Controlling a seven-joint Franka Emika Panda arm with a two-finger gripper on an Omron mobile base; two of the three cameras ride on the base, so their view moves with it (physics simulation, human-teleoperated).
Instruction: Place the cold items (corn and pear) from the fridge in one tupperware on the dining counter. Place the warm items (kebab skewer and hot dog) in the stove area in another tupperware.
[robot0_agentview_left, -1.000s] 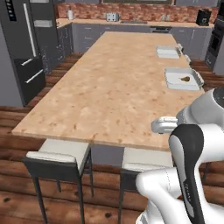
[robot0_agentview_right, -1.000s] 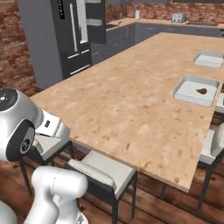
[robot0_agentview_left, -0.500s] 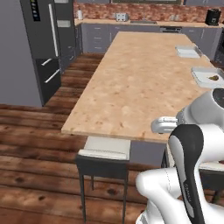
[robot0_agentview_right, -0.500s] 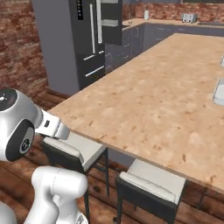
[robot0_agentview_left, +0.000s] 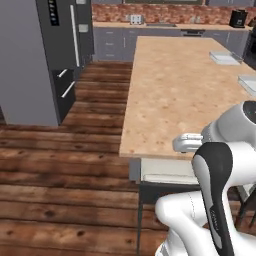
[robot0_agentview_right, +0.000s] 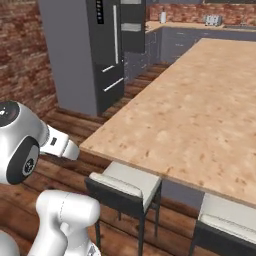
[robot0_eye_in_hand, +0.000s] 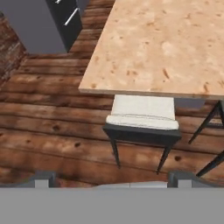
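**Base beside the dining counter's near corner**

The fridge (robot0_agentview_left: 60, 55) is cut off at the top, one of its doors open, but corn and pear cannot be seen. Open wood floor (robot0_agentview_left: 60, 170) lies between it and the dining counter (robot0_agentview_left: 175, 85). Two trays (robot0_agentview_left: 225, 57) are seen far right, contents unclear. A stool (robot0_eye_in_hand: 142, 118) is tucked under the edge. The gripper (robot0_eye_in_hand: 111, 179) is spread wide, holding nothing.

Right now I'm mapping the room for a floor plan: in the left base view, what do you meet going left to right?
fridge → bare wooden floor → dining counter → two white tupperware trays at its right edge
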